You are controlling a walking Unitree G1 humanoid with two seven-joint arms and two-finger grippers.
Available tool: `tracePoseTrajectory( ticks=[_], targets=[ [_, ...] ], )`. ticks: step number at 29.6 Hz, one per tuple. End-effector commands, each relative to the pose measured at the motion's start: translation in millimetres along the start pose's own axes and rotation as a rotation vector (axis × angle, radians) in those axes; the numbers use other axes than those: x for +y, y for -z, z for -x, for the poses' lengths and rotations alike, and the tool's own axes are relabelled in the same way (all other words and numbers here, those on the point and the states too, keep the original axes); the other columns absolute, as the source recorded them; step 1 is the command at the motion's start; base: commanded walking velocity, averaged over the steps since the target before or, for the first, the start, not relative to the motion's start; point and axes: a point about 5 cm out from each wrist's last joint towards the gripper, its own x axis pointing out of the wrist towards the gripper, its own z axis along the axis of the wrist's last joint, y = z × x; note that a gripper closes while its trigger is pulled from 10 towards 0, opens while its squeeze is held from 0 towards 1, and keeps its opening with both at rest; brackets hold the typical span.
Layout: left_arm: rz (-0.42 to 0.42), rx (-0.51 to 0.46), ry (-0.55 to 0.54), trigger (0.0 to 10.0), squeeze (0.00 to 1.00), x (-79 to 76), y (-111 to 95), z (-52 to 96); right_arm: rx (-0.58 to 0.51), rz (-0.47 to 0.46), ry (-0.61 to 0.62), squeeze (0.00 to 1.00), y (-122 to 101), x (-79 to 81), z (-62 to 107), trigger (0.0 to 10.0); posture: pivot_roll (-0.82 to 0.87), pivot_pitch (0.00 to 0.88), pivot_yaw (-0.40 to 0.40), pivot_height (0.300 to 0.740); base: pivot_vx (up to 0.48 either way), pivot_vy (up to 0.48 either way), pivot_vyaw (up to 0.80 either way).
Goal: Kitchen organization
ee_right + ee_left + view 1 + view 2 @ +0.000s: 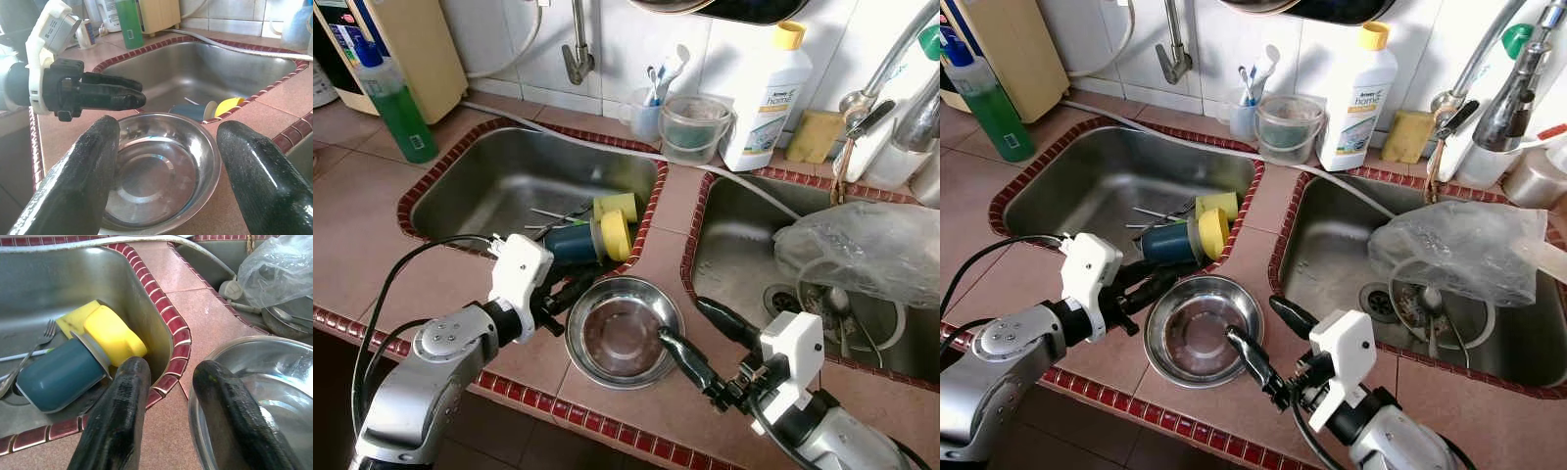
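Your steel bowl sits on the tiled counter between two sinks; left end effector spread at its left rim, right end effector spread at its right rim. Plastic bag hides some right sink contents. White bottle reads "home"

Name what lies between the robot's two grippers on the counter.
The steel bowl sits between the left gripper and right gripper, seen in both eye views and the right wrist view.

Silver arms w/ black cables, white wrist housings; left pincer & right pincer: long glossy black fingers.
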Motion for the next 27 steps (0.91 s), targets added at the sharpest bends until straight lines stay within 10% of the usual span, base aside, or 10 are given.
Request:
tracePoseTrajectory(
  ticks=[1,9,10,11,27],
  targets=[
    [0.007,0.013,0.02,10.0,1.0,0.4,0,2.2,0.003,0.005,-0.003,0.0,1,0.1,0.1,10.0,-0.06,0.167,0.021,0.74,0.0,0.0,0.0],
    [0.024,0.058,0.062,10.0,1.0,-6.3,7,3.2,0.007,0.005,0.002,0.0,2,-0.8,0.6,10.0,-0.06,0.172,0.019,0.74,0.0,0.0,0.0],
    [0.039,0.064,0.066,10.0,0.67,-6.8,7,3.2,0.007,0.005,0.001,0.0,2,-0.8,0.7,10.0,-0.06,0.173,0.018,0.74,0.0,0.0,0.0],
    [0.05,0.068,0.07,10.0,0.0,-7.1,8,3.2,0.007,0.005,0.001,0.0,2,-0.8,0.8,10.0,-0.06,0.173,0.018,0.74,0.0,0.0,0.0],
    [0.119,0.157,0.11,10.0,0.0,-13.3,17,4.0,0.008,0.009,-0.002,0.0,1,-0.2,1.2,10.0,-0.07,0.178,0.02,0.74,0.0,0.0,0.0]
  ],
)
